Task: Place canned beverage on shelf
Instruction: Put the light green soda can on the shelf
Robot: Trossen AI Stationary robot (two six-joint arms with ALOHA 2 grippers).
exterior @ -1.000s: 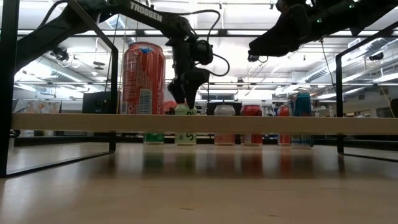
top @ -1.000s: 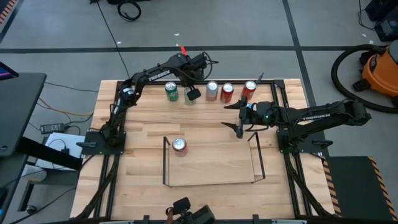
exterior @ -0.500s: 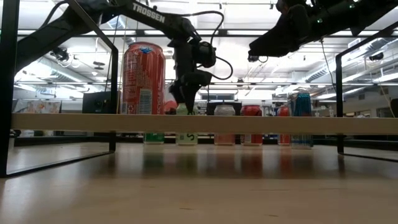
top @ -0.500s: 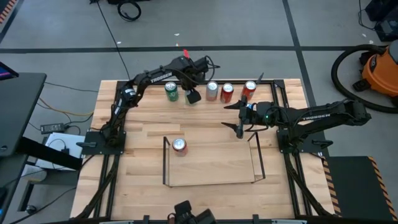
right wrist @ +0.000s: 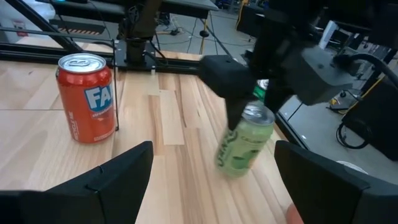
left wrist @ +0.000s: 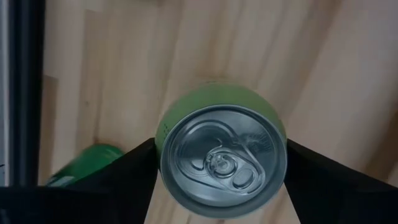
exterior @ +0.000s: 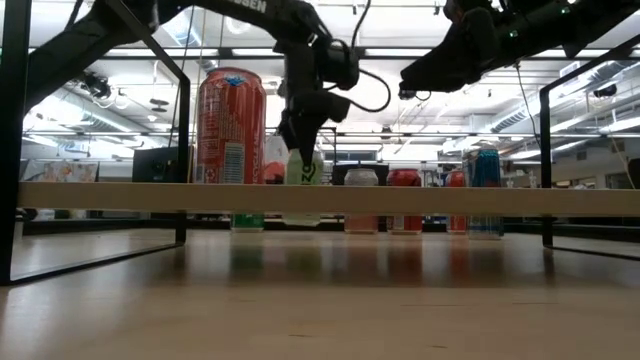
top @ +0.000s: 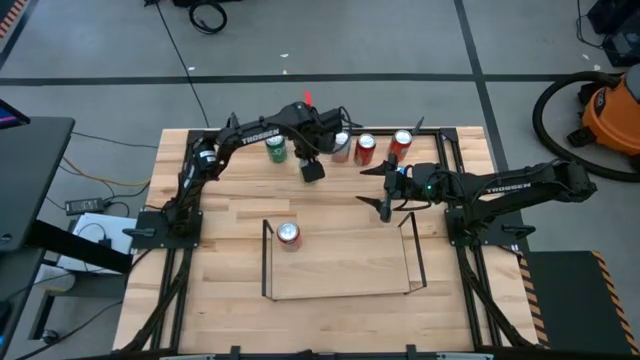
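Note:
My left gripper (top: pixel 312 169) is shut on a pale green can (exterior: pixel 303 168), held above the table just in front of the far row of cans. The can also shows in the left wrist view (left wrist: pixel 222 163) and the right wrist view (right wrist: pixel 242 142). The shelf (top: pixel 340 272), black rods around a pale wood floor, lies at the near middle. A red can (top: pixel 288 235) stands on its base in the shelf's far left corner. My right gripper (top: pixel 385 192) is open and empty, in the air by the shelf's far right corner. My left gripper pinches the pale green can between its two fingers, on opposite sides of the upper wall (left wrist: pixel 163 132) just below the top rim. The fingers (right wrist: pixel 235 93) come from above, pointing down. The can hangs below them, clear of the table and slightly tilted.
A row of cans stands at the far edge: a dark green one (top: pixel 276 147), a silver one (top: pixel 341 146) and two red ones (top: pixel 365 149) (top: pixel 401 144). A black frame (top: pixel 440 150) borders the tabletop. Bare wood lies between the row and the shelf.
My left gripper has risen and come a little toward the table's near edge, away from the can row. The pale green can has gone with it and now hangs lifted clear of the table.

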